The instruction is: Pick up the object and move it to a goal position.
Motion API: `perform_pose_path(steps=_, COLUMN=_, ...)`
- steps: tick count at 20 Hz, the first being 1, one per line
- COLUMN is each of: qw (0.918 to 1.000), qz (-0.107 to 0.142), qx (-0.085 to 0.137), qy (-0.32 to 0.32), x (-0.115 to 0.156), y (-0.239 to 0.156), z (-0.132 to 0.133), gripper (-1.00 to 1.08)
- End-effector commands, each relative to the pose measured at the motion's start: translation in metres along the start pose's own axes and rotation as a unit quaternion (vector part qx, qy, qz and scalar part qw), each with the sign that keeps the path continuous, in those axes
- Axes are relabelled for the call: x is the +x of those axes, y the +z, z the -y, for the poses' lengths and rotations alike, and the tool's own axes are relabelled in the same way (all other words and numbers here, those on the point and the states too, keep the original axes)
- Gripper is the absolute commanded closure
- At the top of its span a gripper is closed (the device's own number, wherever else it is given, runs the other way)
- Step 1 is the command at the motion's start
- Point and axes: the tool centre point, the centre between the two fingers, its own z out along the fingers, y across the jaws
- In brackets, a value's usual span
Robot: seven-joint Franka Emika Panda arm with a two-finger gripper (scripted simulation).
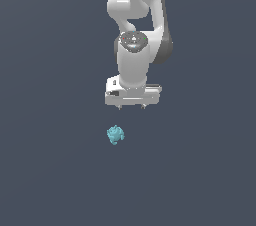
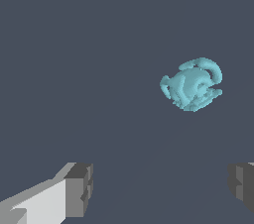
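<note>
Exterior view: the arm's upper links are cut off by the frame edge, and the fingertips below the gripper [image 1: 132,106] are too small to make out clearly; the object [image 1: 115,134], a lumpy turquoise blob, lies below the gripper and toward the exterior view's left, apart from it. Wrist view: both fingers [image 2: 79,190] are cropped at the frame edge; the jaws stand wide apart, holding nothing; the object [image 2: 192,84] lies beyond the fingertips, clear of both.
</note>
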Motion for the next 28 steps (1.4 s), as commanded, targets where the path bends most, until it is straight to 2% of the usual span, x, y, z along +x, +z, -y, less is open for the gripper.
perform_pose_path(steps=1, qw=1.0, qz=0.0, qx=0.0, qy=0.0, x=0.0, y=0.0, z=0.0, gripper=-0.92)
perform_pose_path(steps=19, qw=0.9999, qz=0.003, qx=-0.008, qy=-0.014, x=-0.002, y=-0.005, z=-0.008, gripper=-0.92)
perform_pose_path(steps=28, qw=0.9983, qz=0.002, qx=-0.009, qy=-0.058, x=0.009, y=0.006, z=-0.017, gripper=-0.92)
